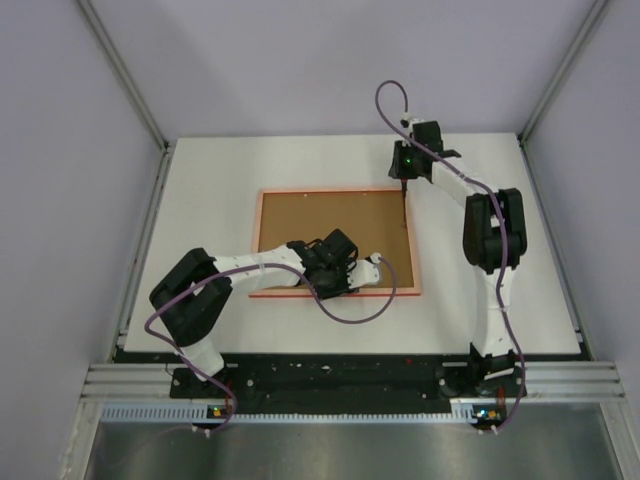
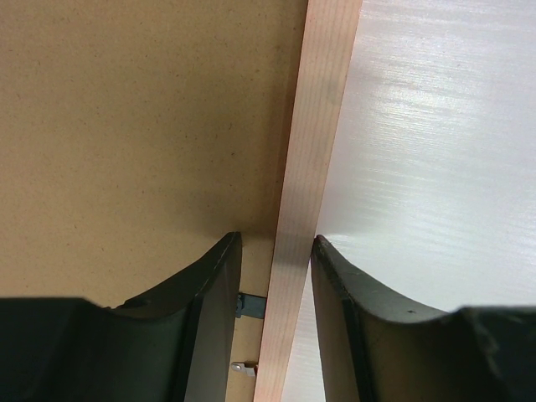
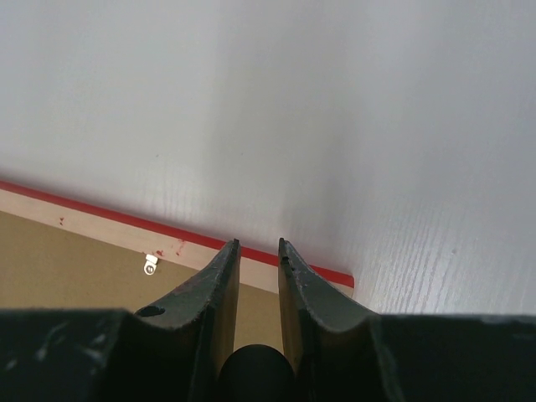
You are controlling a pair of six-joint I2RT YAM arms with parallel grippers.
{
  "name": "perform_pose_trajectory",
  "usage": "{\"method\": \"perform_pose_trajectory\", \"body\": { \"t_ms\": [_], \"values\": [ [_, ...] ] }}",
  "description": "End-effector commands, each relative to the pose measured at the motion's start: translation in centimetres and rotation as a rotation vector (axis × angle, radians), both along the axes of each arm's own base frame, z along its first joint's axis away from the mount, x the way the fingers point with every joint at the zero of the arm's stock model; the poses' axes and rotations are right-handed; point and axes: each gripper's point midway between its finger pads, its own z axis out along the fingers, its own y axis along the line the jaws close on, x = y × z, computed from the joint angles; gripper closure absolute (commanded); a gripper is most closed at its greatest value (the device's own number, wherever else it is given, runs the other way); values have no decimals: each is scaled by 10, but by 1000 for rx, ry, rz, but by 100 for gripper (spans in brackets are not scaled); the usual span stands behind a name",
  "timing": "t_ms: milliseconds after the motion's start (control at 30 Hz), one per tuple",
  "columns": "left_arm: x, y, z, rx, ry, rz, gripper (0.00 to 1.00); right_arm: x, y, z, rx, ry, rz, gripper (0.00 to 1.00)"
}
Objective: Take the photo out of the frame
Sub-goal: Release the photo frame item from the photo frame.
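The frame (image 1: 330,190) lies face down on the white table, its pale rim around the plain brown backing board (image 1: 330,225). The photo is hidden under the board. My left gripper (image 1: 374,263) is low over the middle of the frame's near side. In the left wrist view my left gripper (image 2: 276,239) is open and straddles the pale rim (image 2: 322,100), one finger over the board (image 2: 134,126), the other over the table. My right gripper (image 1: 404,185) is at the frame's far right corner. In the right wrist view my right gripper (image 3: 258,243) is closed on a dark object over the rim, with the red edge (image 3: 100,213) showing beyond.
Small metal tabs hold the board at the rim: a grey one (image 2: 251,304) and a silver one (image 2: 243,367) between my left fingers, and a silver one (image 3: 151,264) left of my right fingers. White table (image 1: 500,300) surrounds the frame. Grey walls enclose the table.
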Motion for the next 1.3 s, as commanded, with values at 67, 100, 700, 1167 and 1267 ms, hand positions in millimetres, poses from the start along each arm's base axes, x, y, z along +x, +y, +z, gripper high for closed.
{"method": "perform_pose_trajectory", "body": {
  "t_ms": [67, 100, 700, 1167, 1267],
  "values": [
    [-2, 5, -10, 23, 15, 28, 57, 8, 9, 9, -21, -17, 60, 100],
    [-2, 5, -10, 23, 15, 28, 57, 8, 8, 7, -23, -17, 61, 100],
    [-2, 6, -9, 21, 13, 32, 58, 6, 14, -2, 16, -23, 72, 100],
    [2, 7, -10, 29, -4, 52, 59, -6, 15, -10, 1, 34, 111, 100],
    [5, 7, -10, 35, -16, 67, 60, -9, 14, -15, -5, 54, 115, 100]
  ]
}}
